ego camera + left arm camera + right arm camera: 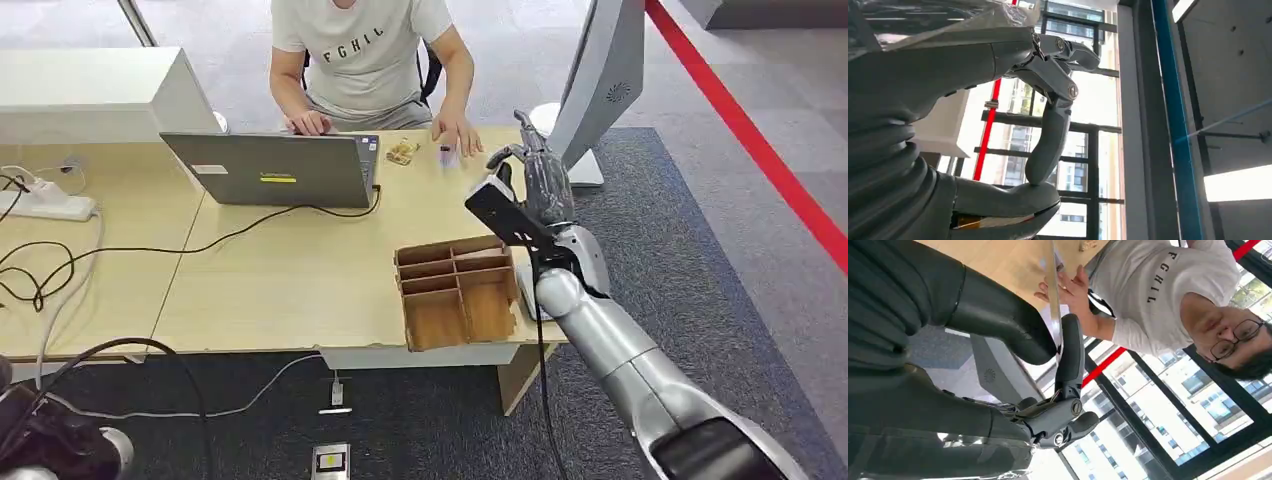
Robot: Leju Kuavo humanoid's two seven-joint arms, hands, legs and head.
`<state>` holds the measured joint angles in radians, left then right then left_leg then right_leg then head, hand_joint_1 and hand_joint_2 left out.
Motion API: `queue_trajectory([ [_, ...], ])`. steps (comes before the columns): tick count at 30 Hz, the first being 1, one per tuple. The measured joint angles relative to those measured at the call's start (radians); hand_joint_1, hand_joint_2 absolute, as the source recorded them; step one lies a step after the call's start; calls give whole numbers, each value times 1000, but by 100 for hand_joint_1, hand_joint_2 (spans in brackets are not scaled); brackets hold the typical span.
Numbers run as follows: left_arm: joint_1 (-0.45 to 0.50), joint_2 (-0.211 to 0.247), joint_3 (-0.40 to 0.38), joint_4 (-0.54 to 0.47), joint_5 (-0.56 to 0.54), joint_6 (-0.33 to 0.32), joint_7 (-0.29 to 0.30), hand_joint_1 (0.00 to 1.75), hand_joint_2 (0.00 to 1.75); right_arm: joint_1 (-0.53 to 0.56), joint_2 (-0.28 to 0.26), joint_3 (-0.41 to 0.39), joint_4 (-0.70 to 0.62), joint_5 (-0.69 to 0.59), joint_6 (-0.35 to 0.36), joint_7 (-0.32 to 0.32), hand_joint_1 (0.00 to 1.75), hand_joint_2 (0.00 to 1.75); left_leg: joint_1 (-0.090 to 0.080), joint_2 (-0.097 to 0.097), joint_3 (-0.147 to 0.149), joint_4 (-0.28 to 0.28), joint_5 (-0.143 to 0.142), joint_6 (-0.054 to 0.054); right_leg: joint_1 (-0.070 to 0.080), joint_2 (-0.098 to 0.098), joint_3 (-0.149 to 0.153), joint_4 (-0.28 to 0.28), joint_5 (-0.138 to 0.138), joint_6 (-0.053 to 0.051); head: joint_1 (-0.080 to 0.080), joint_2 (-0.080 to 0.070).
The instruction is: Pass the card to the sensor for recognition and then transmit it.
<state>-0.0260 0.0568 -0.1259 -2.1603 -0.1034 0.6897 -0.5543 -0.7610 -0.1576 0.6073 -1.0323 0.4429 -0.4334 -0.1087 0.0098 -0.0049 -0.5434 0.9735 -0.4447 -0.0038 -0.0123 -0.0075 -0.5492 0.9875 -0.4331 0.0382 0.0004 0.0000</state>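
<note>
Pinching the thin card (1053, 300) edge-on between thumb and finger, the right hand (540, 180) hovers above the table (300, 270).

Evenly and brightly lit from overhead in the head view, with faint soft shadows on the counter (300, 270). Strongly backlit through windows (1083, 105) in both wrist views, blown out to white there. Dark and slightly soft on the near robot hand (1058, 390).

You had one laptop (275, 170), one cardboard divider box (457, 292), one person (365, 55) and one white power strip (45, 205) on the bench (290, 280); one card (1054, 300), possibly.
</note>
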Motion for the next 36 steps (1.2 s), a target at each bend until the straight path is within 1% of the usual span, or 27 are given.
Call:
queue_trajectory([
  [3, -8, 0, 0, 0, 6, 0, 0, 0, 175, -35, 23, 3, 16, 2, -4, -8, 175, 175, 0, 0, 0, 0, 0, 0, 0, 0, 0, 0, 0, 0, 0, 0],
  [7, -16, 0, 0, 0, 14, 0, 1, 0, 175, -100, 63, 9, 73, 2, -21, -25, 175, 175, 0, 0, 0, 0, 0, 0, 0, 0, 0, 0, 0, 0, 0, 0],
  [15, -51, 0, -6, 10, 40, 0, 7, 0, 175, -186, 136, 21, 206, 25, -41, -22, 175, 175, 0, 0, 0, 0, 0, 0, 0, 0, -1, 0, 0, 0, 0, 0],
  [19, -77, 0, -13, 18, 60, 0, 5, 0, 175, -211, 161, 24, 269, 45, -56, -1, 175, 175, 0, 0, 0, 0, 0, 0, 0, 0, -1, 0, 0, 0, 0, 0],
  [23, -95, 0, -26, 32, 86, 0, -13, 0, 175, -227, 181, 26, 324, 67, -60, 29, 175, 175, 0, 0, 0, 0, 0, 0, 0, 0, -1, 0, 0, 0, 0, 0],
  [31, -119, 2, -37, 58, 125, 0, -33, 0, 175, -250, 203, 38, 403, 119, -63, 92, 175, 175, 0, 0, 0, 0, 0, 0, 0, 0, -1, 0, 0, 0, 0, 0],
  [36, -120, 2, -37, 70, 130, 0, -39, 0, 175, -269, 212, 45, 449, 154, -69, 118, 175, 175, 0, 0, 0, 0, 0, 0, 0, 0, -1, 0, 0, 0, 0, 0],
])
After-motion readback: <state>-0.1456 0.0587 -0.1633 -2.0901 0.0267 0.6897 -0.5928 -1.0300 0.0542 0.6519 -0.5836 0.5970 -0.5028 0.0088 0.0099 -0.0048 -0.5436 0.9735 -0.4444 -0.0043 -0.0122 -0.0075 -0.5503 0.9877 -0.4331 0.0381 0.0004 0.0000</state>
